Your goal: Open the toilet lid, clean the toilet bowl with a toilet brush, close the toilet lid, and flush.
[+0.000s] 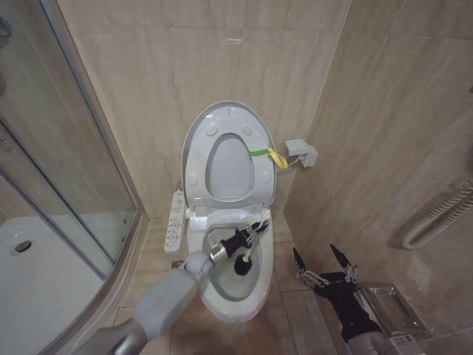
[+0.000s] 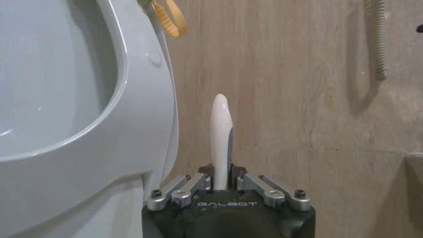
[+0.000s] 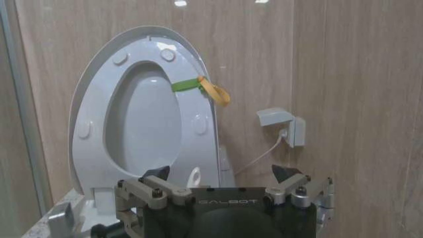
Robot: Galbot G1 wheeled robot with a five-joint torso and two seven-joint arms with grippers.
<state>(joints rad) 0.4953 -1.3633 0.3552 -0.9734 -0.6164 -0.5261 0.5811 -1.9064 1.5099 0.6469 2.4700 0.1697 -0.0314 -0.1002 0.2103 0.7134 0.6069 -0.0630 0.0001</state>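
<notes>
The toilet lid [image 1: 225, 159] stands raised against the back wall, seat up with it, a yellow-green strap [image 1: 266, 154] tied at its right edge. Below it the toilet bowl [image 1: 233, 296] is open, standing on the tiled floor in the corner between the glass shower screen [image 1: 66, 177] and the right wall.

The left pincer [image 1: 247, 238] reaches over the bowl from the front left, clamped on the toilet brush [image 1: 242, 260]; the black bristle head hangs down inside the bowl, near its middle. In the left wrist view the white handle [image 2: 221, 141] rises between the two fingers, gripped at its lower part, with its rounded end free beside the edge of the raised lid [image 2: 79, 99].

The right pincer [image 1: 323, 265] hovers high above the floor to the right of the bowl, well apart from it, its fingers spread and holding nothing. Its wrist view looks towards the lid [image 3: 142, 114] and a white wall socket [image 3: 283, 125] on the right wall. A white button panel [image 1: 176, 220] runs along the bowl's left side
</notes>
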